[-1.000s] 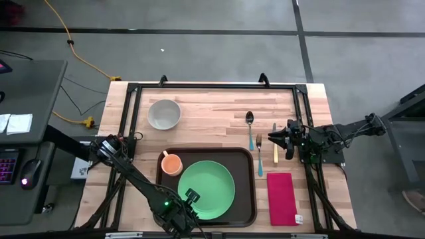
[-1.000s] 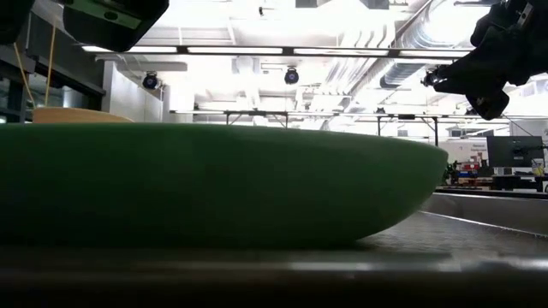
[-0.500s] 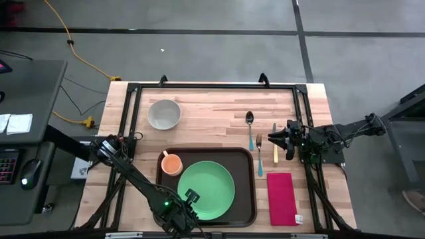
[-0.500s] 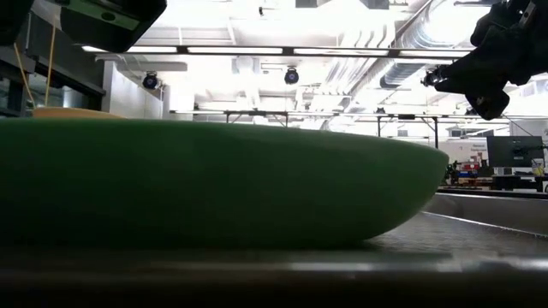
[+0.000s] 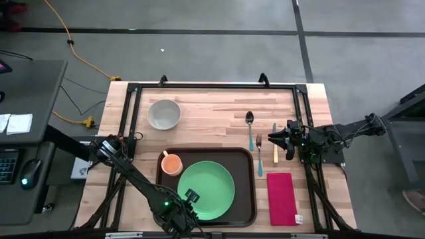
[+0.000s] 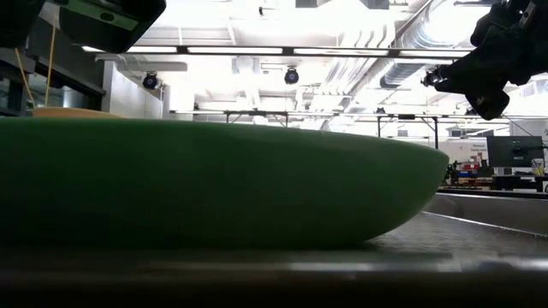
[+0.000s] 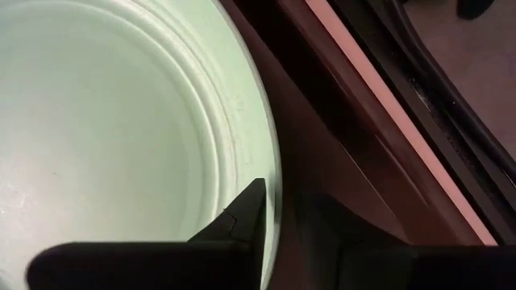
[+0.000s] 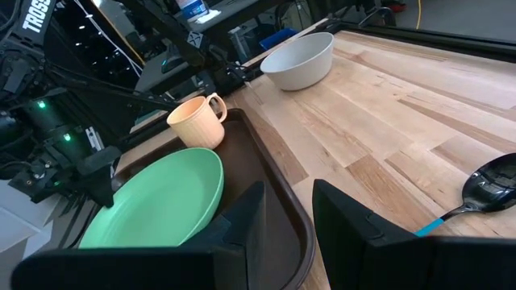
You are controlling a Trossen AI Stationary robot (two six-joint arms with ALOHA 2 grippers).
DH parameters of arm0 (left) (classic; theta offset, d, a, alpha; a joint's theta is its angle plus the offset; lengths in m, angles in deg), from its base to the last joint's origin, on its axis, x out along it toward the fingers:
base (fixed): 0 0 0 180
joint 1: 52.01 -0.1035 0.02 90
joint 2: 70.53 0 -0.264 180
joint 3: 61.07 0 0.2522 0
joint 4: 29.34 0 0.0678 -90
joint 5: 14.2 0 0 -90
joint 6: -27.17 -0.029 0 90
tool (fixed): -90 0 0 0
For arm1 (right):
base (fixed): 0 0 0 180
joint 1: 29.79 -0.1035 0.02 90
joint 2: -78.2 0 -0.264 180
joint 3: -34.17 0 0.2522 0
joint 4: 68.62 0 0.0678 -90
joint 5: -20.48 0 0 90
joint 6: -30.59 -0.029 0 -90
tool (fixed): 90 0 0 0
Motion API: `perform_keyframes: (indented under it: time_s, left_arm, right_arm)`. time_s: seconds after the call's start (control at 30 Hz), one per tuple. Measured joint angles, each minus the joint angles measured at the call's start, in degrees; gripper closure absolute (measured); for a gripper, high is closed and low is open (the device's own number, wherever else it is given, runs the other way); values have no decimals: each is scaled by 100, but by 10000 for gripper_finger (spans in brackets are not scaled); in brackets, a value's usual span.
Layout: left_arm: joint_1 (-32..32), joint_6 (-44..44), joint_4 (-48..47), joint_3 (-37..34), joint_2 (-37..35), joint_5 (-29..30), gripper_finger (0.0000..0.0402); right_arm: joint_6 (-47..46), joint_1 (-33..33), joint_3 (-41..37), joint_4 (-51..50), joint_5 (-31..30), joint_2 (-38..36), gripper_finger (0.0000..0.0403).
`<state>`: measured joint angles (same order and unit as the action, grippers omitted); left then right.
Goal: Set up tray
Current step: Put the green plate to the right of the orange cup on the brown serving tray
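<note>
Two dark fingers of the left tool (image 7: 270, 242) straddle the near rim of the green plate (image 5: 206, 189), one on the plate's inner side and one outside it, with a narrow gap between them; whether they press the rim or stand just free of it cannot be told. The plate is round and smooth, with faint concentric rings in its pale, glossy face. It lies inside the tray (image 5: 248, 192), a dark brown rectangle with rounded corners and a raised rim, set at the near middle of the tabletop (image 5: 212, 106). A small orange mug (image 5: 172, 163) with a handle stands in the tray's far left corner, just beside the plate.

The right tool (image 5: 273, 141) hangs above the right side of the tabletop, fingers parted a little and holding nothing. Near it lie a spoon (image 5: 250, 123) with a shiny bowl and blue handle, a fork (image 5: 259, 156) with a blue handle, and a knife (image 5: 275, 147). A red napkin (image 5: 282, 198), flat and oblong, lies right of the tray. A pale round bowl (image 5: 164, 113) sits on the pale wooden planks at far left.
</note>
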<state>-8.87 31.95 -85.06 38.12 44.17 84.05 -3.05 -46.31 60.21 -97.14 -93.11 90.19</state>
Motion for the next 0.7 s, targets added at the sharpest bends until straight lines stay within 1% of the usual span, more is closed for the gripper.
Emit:
perform_keyframes:
  time_s: [0.37, 0.53, 0.7]
  left_arm:
    - [-2, 2, 2, -2, 0, 2, 255]
    - [0, 2, 14, -2, 0, -23, 250]
    - [0, 4, 46, -2, 0, -278, 252]
  right_arm:
    - [-2, 0, 0, 1, -2, 0, 320]
    - [-2, 0, 0, 2, 0, -2, 320]
    - [-2, 0, 0, 2, -2, 0, 320]
